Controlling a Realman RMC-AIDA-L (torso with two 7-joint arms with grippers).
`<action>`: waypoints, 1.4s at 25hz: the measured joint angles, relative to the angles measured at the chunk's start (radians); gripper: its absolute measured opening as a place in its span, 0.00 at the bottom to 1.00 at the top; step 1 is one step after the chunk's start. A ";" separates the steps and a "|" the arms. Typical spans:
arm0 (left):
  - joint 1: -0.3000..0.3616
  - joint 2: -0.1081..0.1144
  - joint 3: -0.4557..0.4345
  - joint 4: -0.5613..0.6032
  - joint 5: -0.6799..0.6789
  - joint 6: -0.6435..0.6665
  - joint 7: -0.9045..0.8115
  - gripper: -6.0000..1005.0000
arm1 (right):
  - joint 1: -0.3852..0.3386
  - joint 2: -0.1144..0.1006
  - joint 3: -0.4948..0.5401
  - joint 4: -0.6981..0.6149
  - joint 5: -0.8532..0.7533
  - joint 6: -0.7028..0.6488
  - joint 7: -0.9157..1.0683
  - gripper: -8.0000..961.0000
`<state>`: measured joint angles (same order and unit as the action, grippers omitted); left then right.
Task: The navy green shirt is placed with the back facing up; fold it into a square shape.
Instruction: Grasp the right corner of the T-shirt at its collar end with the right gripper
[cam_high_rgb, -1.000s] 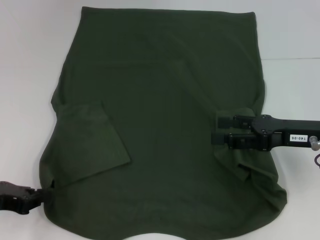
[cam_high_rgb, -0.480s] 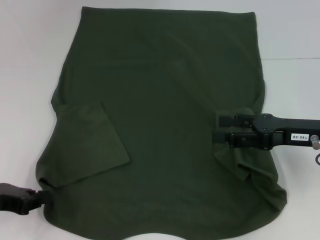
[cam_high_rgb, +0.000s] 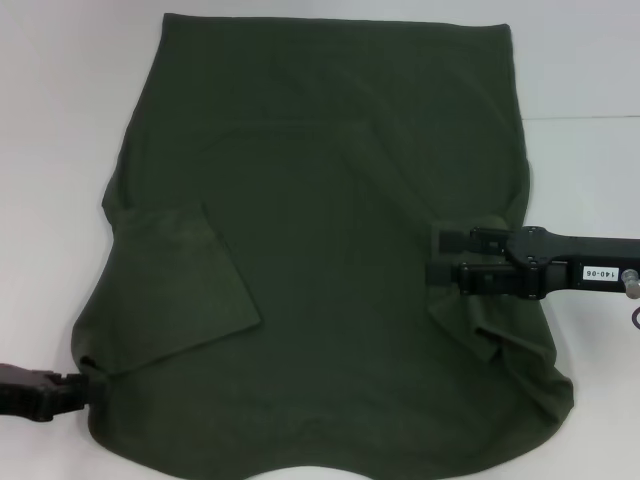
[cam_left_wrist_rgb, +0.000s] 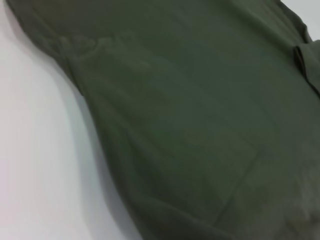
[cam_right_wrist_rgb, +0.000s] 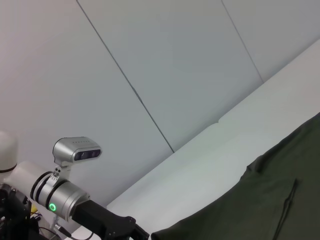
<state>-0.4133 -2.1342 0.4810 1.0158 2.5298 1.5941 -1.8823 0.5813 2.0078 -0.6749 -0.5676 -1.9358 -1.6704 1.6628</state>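
Observation:
The navy green shirt (cam_high_rgb: 330, 250) lies spread on the white table (cam_high_rgb: 50, 120), plain side up. Its left sleeve (cam_high_rgb: 175, 290) is folded inward onto the body. My left gripper (cam_high_rgb: 90, 386) is at the shirt's near left edge, low on the table, and seems shut on the fabric there. The left wrist view shows the cloth (cam_left_wrist_rgb: 200, 120) and bare table. My right gripper (cam_high_rgb: 432, 257) lies over the crumpled right sleeve (cam_high_rgb: 490, 335) with its two fingers apart. The shirt's edge also shows in the right wrist view (cam_right_wrist_rgb: 270, 200).
Bare white table lies to the left of the shirt and to its far right (cam_high_rgb: 590, 170). The left arm (cam_right_wrist_rgb: 70, 200) shows far off in the right wrist view, before a grey wall (cam_right_wrist_rgb: 165, 65).
My left gripper has moved a little to the left, and the shirt's near left edge and sleeve corner have shifted left with it. The right gripper has stayed in place.

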 joint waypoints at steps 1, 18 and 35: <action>0.000 0.000 0.000 0.000 0.000 -0.003 -0.002 0.16 | 0.000 0.000 0.000 0.000 0.000 0.000 0.000 0.95; -0.018 0.016 0.005 -0.002 0.014 0.021 -0.045 0.57 | 0.000 -0.001 0.002 0.000 0.000 0.000 0.000 0.94; -0.026 0.011 0.007 0.001 0.015 -0.013 -0.067 0.59 | -0.002 -0.002 0.001 0.000 0.000 0.000 0.000 0.94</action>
<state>-0.4389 -2.1229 0.4878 1.0167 2.5453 1.5807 -1.9489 0.5797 2.0063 -0.6735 -0.5676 -1.9358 -1.6704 1.6628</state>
